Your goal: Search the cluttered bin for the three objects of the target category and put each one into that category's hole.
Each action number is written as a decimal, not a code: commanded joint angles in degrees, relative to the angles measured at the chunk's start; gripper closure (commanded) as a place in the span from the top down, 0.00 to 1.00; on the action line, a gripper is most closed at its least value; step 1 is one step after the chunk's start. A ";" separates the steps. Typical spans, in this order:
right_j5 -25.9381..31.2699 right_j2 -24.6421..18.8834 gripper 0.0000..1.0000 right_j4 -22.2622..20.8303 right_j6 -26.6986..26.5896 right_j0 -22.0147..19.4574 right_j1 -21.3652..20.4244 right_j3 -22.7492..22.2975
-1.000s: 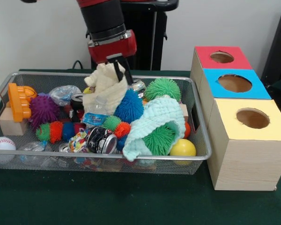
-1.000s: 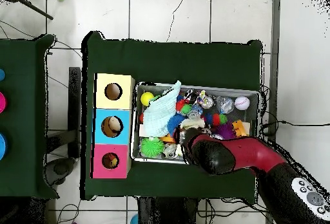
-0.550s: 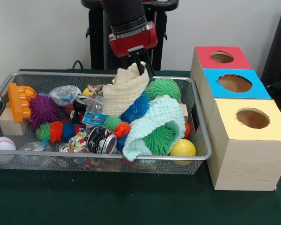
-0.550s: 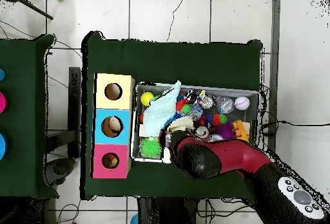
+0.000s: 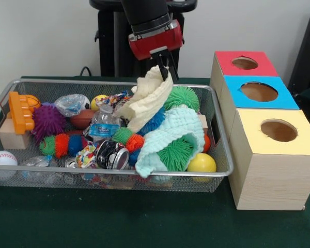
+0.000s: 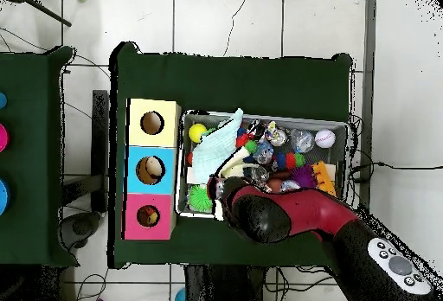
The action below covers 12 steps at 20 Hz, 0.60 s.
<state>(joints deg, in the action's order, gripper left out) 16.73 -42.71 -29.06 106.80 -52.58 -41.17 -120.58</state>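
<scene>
gripper [image 5: 164, 71]: moved from over bin's middle toward the boxes, now higher, near back rim
cream cloth [image 5: 146, 99]: pinched at top, dragged along w/ gripper, stretched out, lower end trailing on blue spiky ball [image 5: 154, 120]
water bottle [image 5: 102, 123]: now uncovered
brown ball [image 5: 81, 118]: now uncovered

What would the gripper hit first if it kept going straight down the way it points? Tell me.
The gripper points down, already clamped on the cream cloth. Straight below, it would likely meet the green spiky ball or the blue one under the cloth; depth is unclear.
</scene>
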 commanded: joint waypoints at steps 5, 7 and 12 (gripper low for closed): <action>-2.63 2.13 0.00 1.63 6.67 1.75 -1.56 -1.08; -2.97 2.37 0.00 1.85 7.19 2.23 -2.07 -1.52; -0.64 1.95 0.00 -0.03 3.28 0.71 -3.89 -1.87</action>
<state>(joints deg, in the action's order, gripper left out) 16.73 -41.96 -29.07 106.80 -50.91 -42.99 -121.50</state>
